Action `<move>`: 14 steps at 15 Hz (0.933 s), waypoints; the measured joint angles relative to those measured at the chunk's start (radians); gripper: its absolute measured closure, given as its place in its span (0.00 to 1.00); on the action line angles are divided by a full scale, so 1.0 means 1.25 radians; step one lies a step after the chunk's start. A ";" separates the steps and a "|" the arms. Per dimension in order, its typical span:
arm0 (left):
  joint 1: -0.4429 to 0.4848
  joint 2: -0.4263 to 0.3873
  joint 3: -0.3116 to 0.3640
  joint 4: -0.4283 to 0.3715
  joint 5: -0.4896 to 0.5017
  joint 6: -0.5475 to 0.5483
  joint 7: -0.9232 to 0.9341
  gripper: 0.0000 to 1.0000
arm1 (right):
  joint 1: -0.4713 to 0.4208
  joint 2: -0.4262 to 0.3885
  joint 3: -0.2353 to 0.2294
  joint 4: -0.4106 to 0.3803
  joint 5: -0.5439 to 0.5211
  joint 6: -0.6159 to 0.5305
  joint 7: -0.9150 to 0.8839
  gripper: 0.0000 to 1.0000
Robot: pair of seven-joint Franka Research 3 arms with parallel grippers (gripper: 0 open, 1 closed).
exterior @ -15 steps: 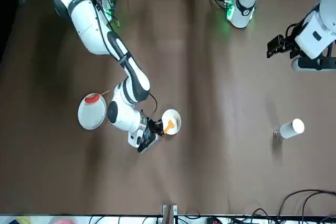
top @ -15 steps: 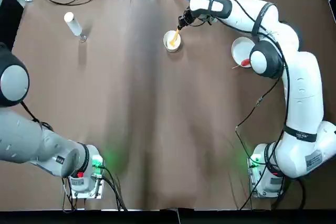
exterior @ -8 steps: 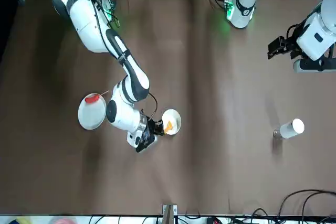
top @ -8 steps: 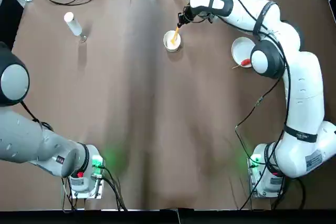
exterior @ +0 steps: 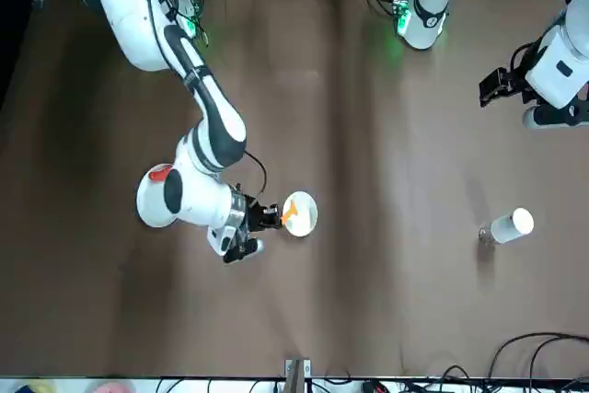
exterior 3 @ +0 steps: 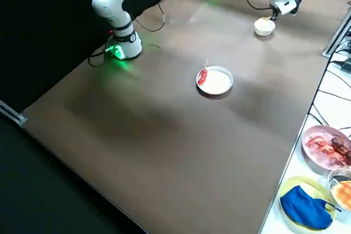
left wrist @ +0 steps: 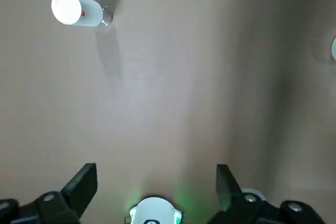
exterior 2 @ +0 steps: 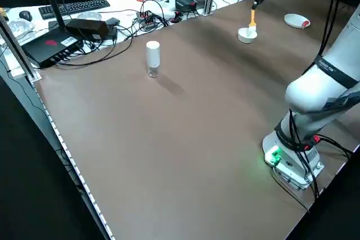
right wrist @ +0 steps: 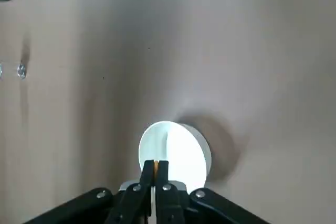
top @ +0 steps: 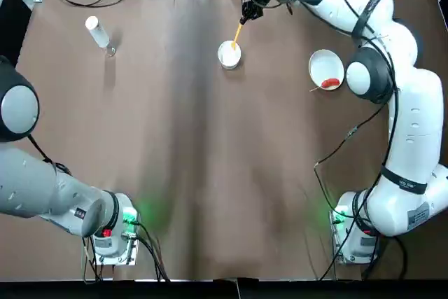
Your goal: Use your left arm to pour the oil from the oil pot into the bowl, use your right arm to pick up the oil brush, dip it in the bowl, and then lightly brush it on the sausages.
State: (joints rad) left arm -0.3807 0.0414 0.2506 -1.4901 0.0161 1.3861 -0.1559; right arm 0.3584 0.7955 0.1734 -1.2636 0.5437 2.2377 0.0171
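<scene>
Your right black two-finger claw (right wrist: 155,164) clamped on the yellow-orange-handled brush (exterior 2: 253,17), brush hanging below it at the small round white bowl (top: 229,54), your left black claw (left wrist: 156,182) parked, fingers apart.

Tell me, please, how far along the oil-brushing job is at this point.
Likely done: pouring, since the oil pot stands away from the bowl and the left gripper is parked open, though no view settles the oil level.

In hand: the right gripper grips the oil brush, its head at the bowl.

Left: brushing the sausage, on its plate away from the brush.
</scene>
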 joint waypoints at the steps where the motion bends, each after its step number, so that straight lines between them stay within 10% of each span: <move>1: 0.000 0.000 0.000 0.000 0.001 0.000 -0.001 0.00 | -0.009 -0.010 -0.004 0.000 0.000 -0.030 0.015 0.96; 7: 0.082 -0.003 -0.058 0.000 0.001 0.000 -0.004 0.00 | -0.115 -0.099 -0.060 0.001 -0.027 -0.333 0.138 0.96; 14: 0.161 -0.003 -0.141 0.000 0.001 0.000 -0.004 0.00 | -0.176 -0.134 -0.158 -0.047 -0.370 -0.478 0.108 0.96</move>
State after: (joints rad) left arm -0.1793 0.0373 0.0744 -1.4899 0.0173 1.3860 -0.1608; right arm 0.1387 0.6285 -0.0236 -1.3228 0.0813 1.6403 0.1516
